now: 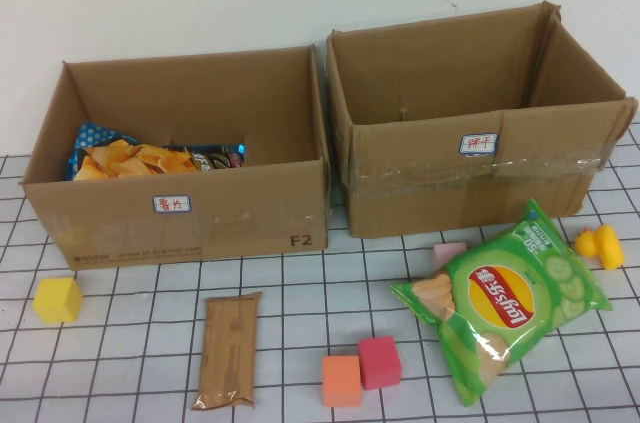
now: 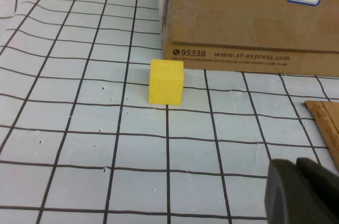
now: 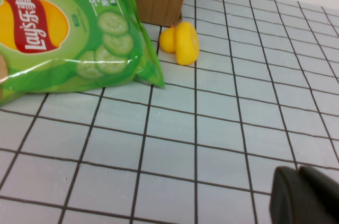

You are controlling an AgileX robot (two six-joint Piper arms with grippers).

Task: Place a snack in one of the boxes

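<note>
The task looks not yet begun for the snacks on the bench (image 1: 120, 343), a white surface with a black grid. The green Lay's chip bag with cucumber pictures (image 1: 505, 295) lies flat on the bench in front of the right brown cardboard box (image 1: 470, 158), and the flat brown foil snack pack (image 1: 228, 348) lies in front of the left brown cardboard box (image 1: 180, 208). Neither is held. The left box already contains an opened-looking bag of orange chips (image 1: 130, 160); the right box seems empty, as far as its inside shows.

Neither arm appears in the high view. The left hand (image 2: 304, 192) shows only as a dark part at the edge of its wrist view, low over the bench; it is shut and empty. Ahead of it stands a small yellow cube (image 2: 166, 81), and the corner of the brown pack (image 2: 326, 121) is near it, to the side. The right hand (image 3: 307, 195) is likewise only a dark edge, and it too is shut and empty. The green bag (image 3: 69, 38) lies ahead of it, with a yellow rubber duck (image 3: 181, 41) just beside the bag.

The green bag looks puffy, glossy and slightly wrinkled, so it may be slippery. What is left is the whole work: grasp one snack, lift it, and drop it into a box.
</note>
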